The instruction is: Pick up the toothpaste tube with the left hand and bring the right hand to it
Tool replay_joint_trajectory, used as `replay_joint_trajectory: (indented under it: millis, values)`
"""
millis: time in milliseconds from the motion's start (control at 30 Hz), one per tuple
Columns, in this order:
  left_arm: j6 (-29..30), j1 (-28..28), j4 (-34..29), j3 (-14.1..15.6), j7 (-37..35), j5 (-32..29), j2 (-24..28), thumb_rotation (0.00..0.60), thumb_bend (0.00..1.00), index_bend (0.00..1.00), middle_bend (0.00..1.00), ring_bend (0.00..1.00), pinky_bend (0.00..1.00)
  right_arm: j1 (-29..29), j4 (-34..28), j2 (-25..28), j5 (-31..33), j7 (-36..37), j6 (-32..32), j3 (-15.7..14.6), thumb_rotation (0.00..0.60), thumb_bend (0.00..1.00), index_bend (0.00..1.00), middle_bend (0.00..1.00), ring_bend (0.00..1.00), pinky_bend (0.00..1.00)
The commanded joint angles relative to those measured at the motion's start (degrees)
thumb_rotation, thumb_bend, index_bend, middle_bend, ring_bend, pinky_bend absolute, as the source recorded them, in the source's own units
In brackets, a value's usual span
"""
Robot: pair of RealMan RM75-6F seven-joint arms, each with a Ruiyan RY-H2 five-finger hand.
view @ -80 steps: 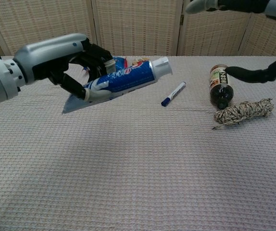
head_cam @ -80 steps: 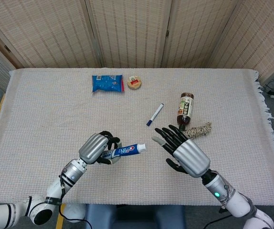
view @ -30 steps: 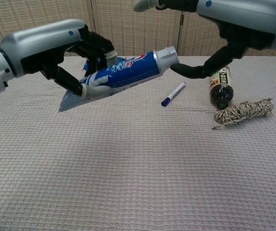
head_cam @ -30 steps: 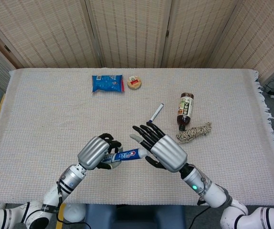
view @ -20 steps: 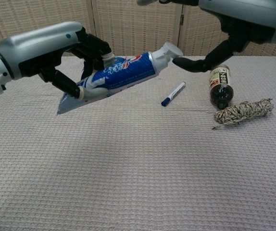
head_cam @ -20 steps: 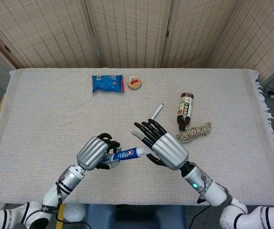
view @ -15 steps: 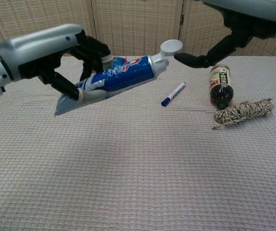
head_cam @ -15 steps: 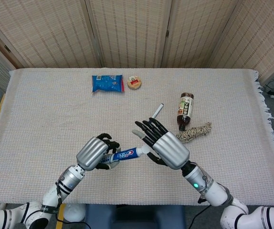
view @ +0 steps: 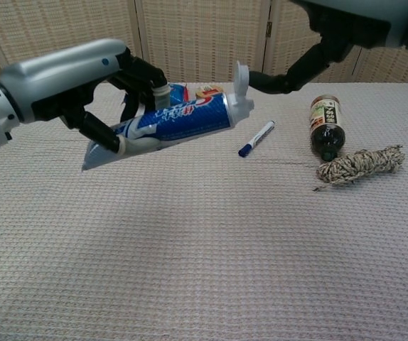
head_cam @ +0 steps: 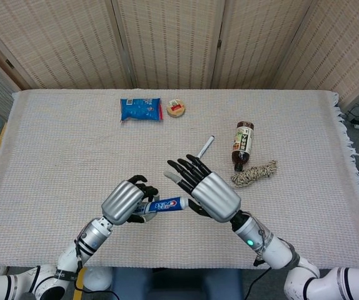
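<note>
Left hand [view: 83, 89] grips toothpaste tube [view: 168, 128] by tail half, lifted clear of table [view: 204, 249]; tube's long axis runs rightward, flipped-up cap end toward right hand [head_cam: 207, 190]; right hand spread, holding nothing, thumb just beside cap.

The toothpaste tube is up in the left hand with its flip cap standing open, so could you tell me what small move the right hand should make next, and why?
Probably ease the right hand clear of the cap. The left hand grips the toothpaste tube off the table, the cap stands upright, and a right fingertip sits beside it.
</note>
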Motion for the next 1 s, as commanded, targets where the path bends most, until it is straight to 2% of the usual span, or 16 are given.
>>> replay_joint_trajectory:
  millis: [33, 200, 300, 567, 733, 900, 1000]
  values:
    - [0.2, 0.2, 0.1, 0.1, 0.0, 0.0, -0.1, 0.600, 0.53, 0.74, 0.79, 0.64, 0.32, 0.5, 0.1, -0.4, 0.7, -0.5, -0.5, 0.2, 0.600, 0.45, 0.00, 0.00, 0.00, 0.00]
    - [0.1, 0.6, 2.0, 0.7, -0.6, -0.2, -0.2, 0.600, 0.53, 0.74, 0.79, 0.64, 0.32, -0.3, 0.1, 0.4, 0.8, -0.1, 0.5, -0.6, 0.600, 0.45, 0.00, 0.00, 0.00, 0.00]
    - [0.0, 0.9, 5.6, 1.3, -1.7, -0.2, -1.1, 0.600, 0.53, 0.73, 0.79, 0.64, 0.32, -2.1, 0.6, 2.1, 0.7, 1.6, 2.2, -1.7, 0.600, 0.45, 0.00, 0.00, 0.00, 0.00]
    - [-4.6, -0.6, 22.2, 4.7, -0.4, 1.6, -7.1, 0.600, 0.53, 0.70, 0.79, 0.61, 0.29, -7.3, 3.2, 6.8, -0.5, 8.5, 7.7, -4.0, 0.600, 0.45, 0.00, 0.00, 0.00, 0.00]
    - [-7.3, -2.0, 31.9, 4.7, -1.2, 1.2, -12.4, 0.600, 0.53, 0.66, 0.76, 0.56, 0.28, -9.1, 4.8, 7.9, -1.5, 11.2, 9.4, -5.0, 0.600, 0.45, 0.00, 0.00, 0.00, 0.00]
    - [-8.3, -2.9, 37.8, 4.3, -1.6, 0.9, -15.7, 0.600, 0.52, 0.52, 0.65, 0.47, 0.26, -10.1, 6.7, 8.1, -1.0, 13.3, 9.4, -5.8, 0.600, 0.45, 0.00, 0.00, 0.00, 0.00]
    - [-9.1, -2.9, 39.2, 4.1, -0.5, -0.1, -16.4, 0.600, 0.50, 0.36, 0.50, 0.37, 0.24, -10.8, 7.8, 8.4, -0.5, 14.5, 9.6, -6.1, 0.600, 0.45, 0.00, 0.00, 0.00, 0.00]
